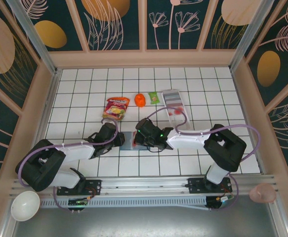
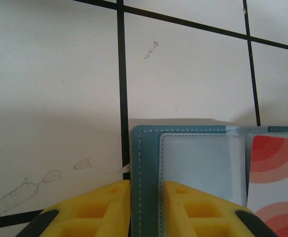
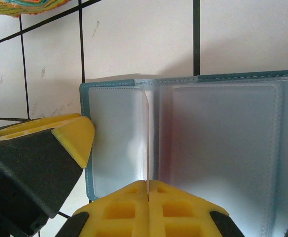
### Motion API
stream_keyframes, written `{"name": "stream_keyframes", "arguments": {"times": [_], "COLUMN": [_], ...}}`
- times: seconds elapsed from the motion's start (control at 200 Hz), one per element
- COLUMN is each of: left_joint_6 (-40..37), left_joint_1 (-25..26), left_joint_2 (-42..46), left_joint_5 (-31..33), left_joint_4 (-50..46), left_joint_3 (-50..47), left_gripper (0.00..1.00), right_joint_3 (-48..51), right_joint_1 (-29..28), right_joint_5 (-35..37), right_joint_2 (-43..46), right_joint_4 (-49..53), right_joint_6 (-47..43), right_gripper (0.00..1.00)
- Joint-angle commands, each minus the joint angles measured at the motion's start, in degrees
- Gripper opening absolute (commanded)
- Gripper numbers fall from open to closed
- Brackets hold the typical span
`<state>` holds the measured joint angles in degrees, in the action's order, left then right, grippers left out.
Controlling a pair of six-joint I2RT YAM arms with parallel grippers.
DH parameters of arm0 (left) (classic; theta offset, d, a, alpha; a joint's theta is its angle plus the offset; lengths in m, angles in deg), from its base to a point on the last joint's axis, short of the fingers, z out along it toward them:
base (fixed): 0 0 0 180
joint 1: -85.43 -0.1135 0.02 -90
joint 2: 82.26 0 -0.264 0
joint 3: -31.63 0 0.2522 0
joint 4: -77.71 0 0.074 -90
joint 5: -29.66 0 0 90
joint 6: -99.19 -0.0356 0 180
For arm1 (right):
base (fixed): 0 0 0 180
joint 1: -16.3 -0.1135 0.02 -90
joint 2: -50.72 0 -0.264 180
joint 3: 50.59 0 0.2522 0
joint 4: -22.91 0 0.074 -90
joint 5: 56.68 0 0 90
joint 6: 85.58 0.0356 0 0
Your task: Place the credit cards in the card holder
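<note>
— How many card holders are there?
— One card holder (image 1: 128,140), dark teal, lying open between two grippers: the left gripper (image 1: 118,138) and the right gripper (image 1: 139,139).
— And cards?
— One card with red arcs (image 2: 274,177) shows for certain; any others cannot be told.
— Anything else?
— One long white tray (image 1: 175,103), one orange ball (image 1: 140,100), one green packet (image 1: 155,98), one larger snack bag (image 1: 116,107), and two bowls: a white bowl (image 1: 25,205) and a pink bowl (image 1: 262,193).

Bright, even overhead light; soft shadows beside the card holder (image 2: 193,163), whose plastic sleeves look hazy up close.
</note>
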<state>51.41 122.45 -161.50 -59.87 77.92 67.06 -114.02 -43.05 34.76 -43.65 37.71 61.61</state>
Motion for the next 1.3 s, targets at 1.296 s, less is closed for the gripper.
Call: {"name": "stream_keyframes", "arguments": {"times": [1.296], "left_joint_6": [1.31], "left_joint_1": [0.34], "left_joint_2": [-1.08], "left_joint_5": [-3.38], "left_joint_4": [-2.14], "left_joint_3": [-3.21], "left_gripper": [0.1], "right_joint_3": [-1.35], "right_joint_1": [1.61], "right_joint_5": [-6.61], "right_joint_2": [-5.09], "right_joint_4": [7.25], "right_joint_6": [-5.33], "right_gripper": [0.09]}}
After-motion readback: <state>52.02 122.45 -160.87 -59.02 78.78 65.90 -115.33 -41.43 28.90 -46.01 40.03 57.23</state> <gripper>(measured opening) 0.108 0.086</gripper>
